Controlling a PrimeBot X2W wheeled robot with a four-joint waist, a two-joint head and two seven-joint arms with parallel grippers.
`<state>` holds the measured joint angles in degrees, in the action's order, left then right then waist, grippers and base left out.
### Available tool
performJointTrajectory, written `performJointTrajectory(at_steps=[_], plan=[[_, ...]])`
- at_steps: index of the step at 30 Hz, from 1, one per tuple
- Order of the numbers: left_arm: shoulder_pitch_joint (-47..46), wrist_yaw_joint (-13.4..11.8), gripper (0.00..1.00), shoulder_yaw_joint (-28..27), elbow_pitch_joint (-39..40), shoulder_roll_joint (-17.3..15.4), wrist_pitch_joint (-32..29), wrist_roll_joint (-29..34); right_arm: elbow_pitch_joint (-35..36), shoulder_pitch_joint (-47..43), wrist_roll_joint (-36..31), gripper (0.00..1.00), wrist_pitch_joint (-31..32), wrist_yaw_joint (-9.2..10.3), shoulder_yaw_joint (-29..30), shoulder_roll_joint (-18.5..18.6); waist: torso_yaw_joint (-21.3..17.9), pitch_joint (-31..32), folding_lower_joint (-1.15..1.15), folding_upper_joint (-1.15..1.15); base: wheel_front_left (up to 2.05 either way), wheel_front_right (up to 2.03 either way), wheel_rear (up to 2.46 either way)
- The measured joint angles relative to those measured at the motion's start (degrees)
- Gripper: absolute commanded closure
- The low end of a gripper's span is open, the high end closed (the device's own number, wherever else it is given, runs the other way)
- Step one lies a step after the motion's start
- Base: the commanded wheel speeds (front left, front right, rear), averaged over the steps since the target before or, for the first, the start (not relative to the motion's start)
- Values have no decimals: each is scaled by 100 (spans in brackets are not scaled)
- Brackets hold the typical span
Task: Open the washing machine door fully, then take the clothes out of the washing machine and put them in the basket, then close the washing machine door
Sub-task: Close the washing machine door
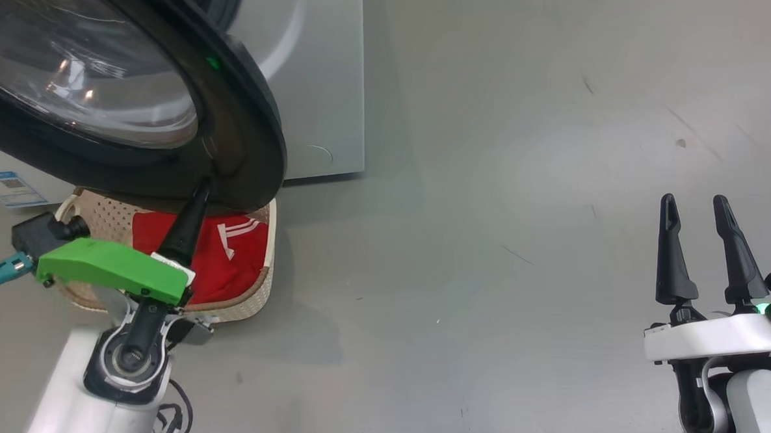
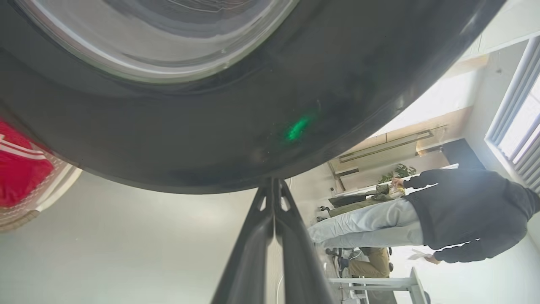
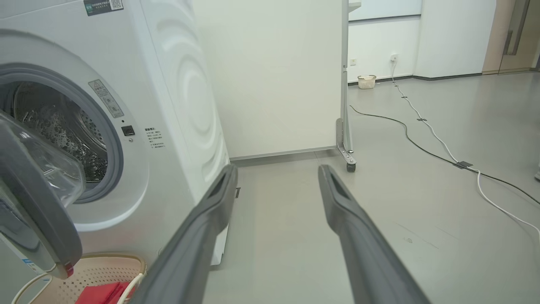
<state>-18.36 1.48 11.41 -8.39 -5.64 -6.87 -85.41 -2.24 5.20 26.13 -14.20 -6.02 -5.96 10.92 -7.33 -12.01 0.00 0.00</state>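
The washing machine door [image 1: 233, 138], with its black rim and clear glass bowl, stands swung out from the white washing machine [image 3: 168, 105]. The steel drum [image 3: 55, 126] shows behind it. My left gripper [image 1: 203, 186] is shut, empty, and its tips touch the door's lower rim [image 2: 211, 126]; the closed fingers [image 2: 261, 236] meet the rim edge. Below the door sits the cream basket [image 1: 262, 289] with red clothes [image 1: 227, 261] inside, also seen as clothes [image 2: 17, 169] and basket [image 3: 105, 270]. My right gripper [image 1: 694, 199] hangs open over bare floor at the lower right, fingers [image 3: 354, 219] spread wide.
A person [image 2: 464, 211] in a dark top stands in the room beyond the door. A cable [image 3: 426, 126] runs across the grey floor beside a wheeled panel stand [image 3: 345, 126]. A blue sticker [image 1: 6, 188] marks the machine's lower corner. Open floor lies right of the machine.
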Motion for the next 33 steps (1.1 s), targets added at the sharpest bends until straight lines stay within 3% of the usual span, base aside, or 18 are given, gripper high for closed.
performJointTrajectory(at_steps=[5, 17, 23, 33], plan=[[167, 191, 100, 337, -40, -325, 245, 904, 18, -120, -56, 0, 0, -5, 64, 37, 292, 147, 0, 0, 0, 0, 0], [632, 285, 100, 692, 20, -956, 1462, 2997, 91, -303, -108, 0, 0, -4, 59, 31, 902, 518, 0, 0, 0, 0, 0], [875, 79, 100, 691, 71, -1022, 2089, 3643, 108, -364, -111, 0, 0, -3, 13, 2, 1015, 627, 0, 0, 0, 0, 0], [1141, -224, 100, 792, 220, -1087, 2131, 4659, 136, -435, -118, 0, 0, 4, -9, -25, 1059, 681, 0, 0, 0, 0, 0]])
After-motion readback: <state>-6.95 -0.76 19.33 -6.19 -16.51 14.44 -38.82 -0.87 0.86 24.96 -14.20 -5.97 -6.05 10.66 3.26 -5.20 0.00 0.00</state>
